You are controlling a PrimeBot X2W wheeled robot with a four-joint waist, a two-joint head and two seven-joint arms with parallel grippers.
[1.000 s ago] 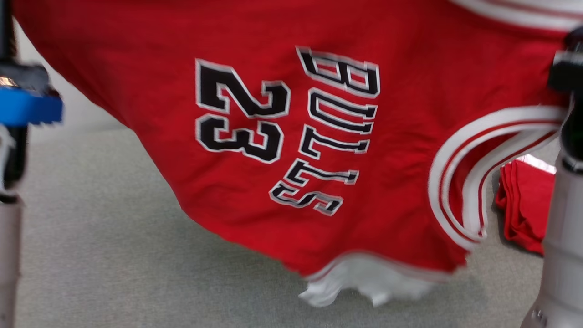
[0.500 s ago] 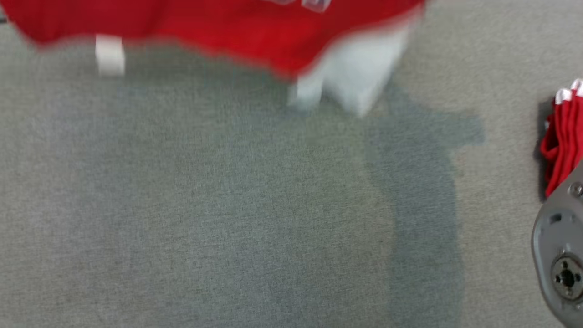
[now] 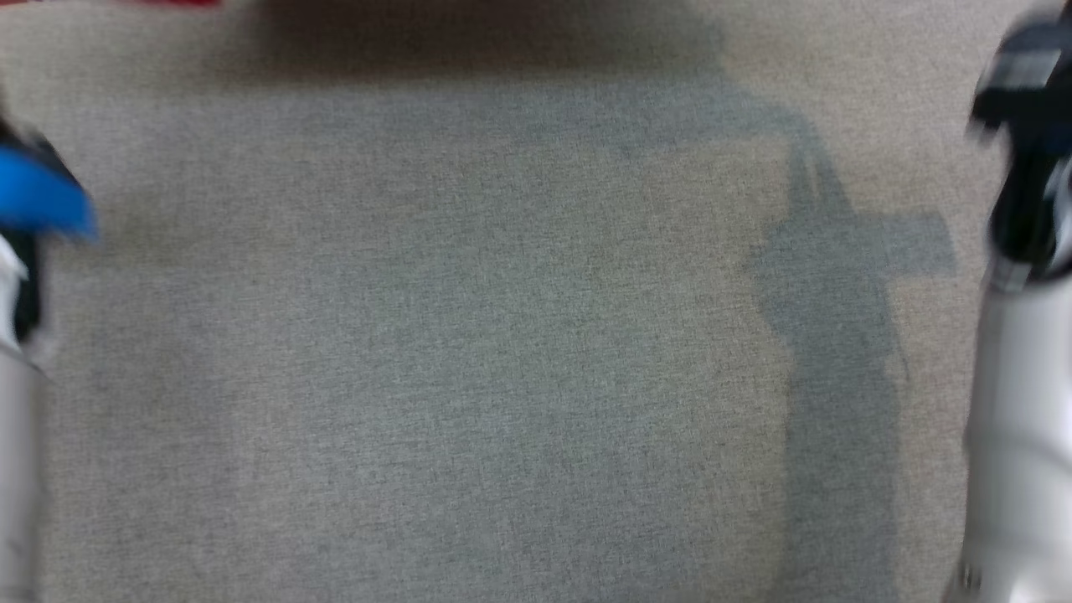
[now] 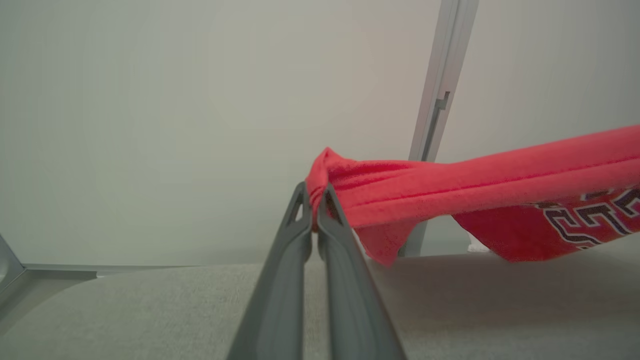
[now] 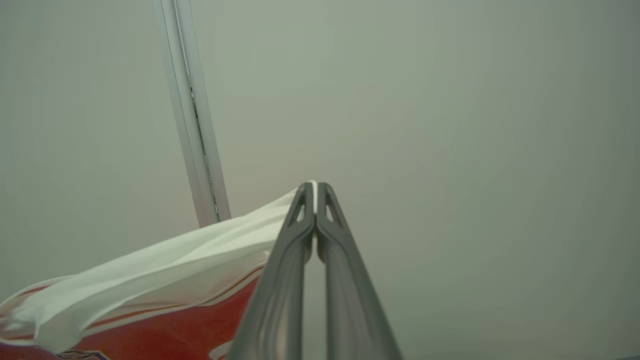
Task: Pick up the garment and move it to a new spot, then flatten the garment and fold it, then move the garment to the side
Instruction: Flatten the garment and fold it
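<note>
Garment slung between our two grippers, over the table

Our left gripper (image 4: 316, 192) is clamped on a bunched corner at the left end of the garment (image 4: 475, 185), our right gripper (image 5: 315, 186) pinches an edge at its right end, and the cloth spans between them. The table (image 4: 150, 310) lies under the garment; whether the lowest fold touches it we cannot tell. A post (image 4: 440, 100) stands upright behind the garment, before the wall (image 4: 150, 125). In the head view the garment sits at the top edge, our left forearm (image 3: 12, 469) and right forearm (image 3: 1017, 435) nearer us on either side.
</note>
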